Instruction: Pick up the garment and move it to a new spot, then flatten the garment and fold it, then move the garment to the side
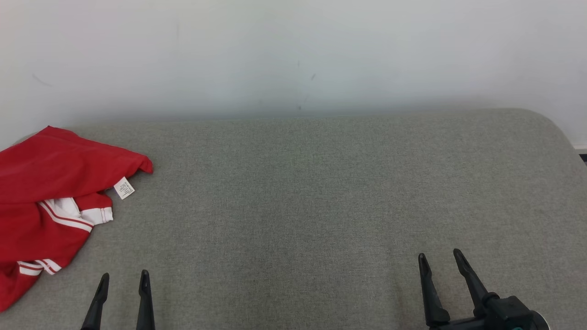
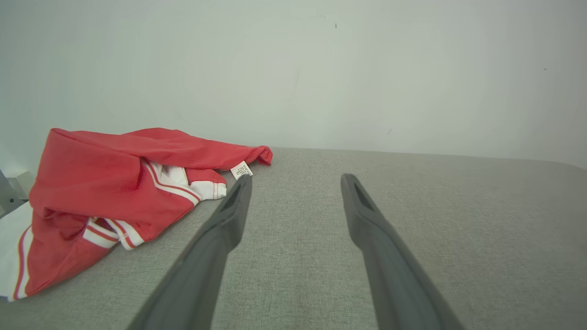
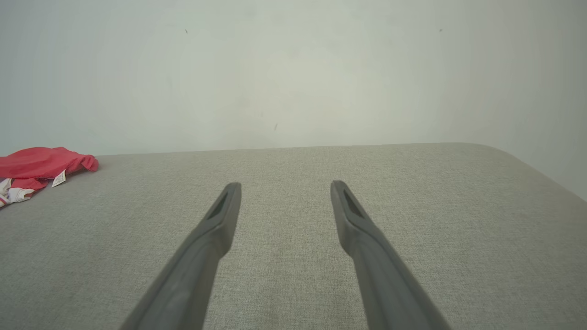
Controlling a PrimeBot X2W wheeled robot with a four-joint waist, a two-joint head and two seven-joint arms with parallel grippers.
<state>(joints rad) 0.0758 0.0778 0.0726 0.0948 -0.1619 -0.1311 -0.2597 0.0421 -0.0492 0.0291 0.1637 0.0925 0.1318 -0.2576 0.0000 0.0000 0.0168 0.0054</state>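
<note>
Left fingers (image 1: 145, 298) apart, right fingers (image 1: 430, 293) apart, empty. Garment (image 1: 46, 183) heaped left of left fingers; shallow pinch may slip.

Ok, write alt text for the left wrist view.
A crumpled red garment with white stripes lies at the left of a grey fabric surface. The left pincer is open beside it, holding nothing; a pale wall stands behind.

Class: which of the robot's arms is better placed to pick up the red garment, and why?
Left. The left gripper, open, sits beside the red garment at the left of the grey fabric surface; the right gripper, also open, is far across.
</note>
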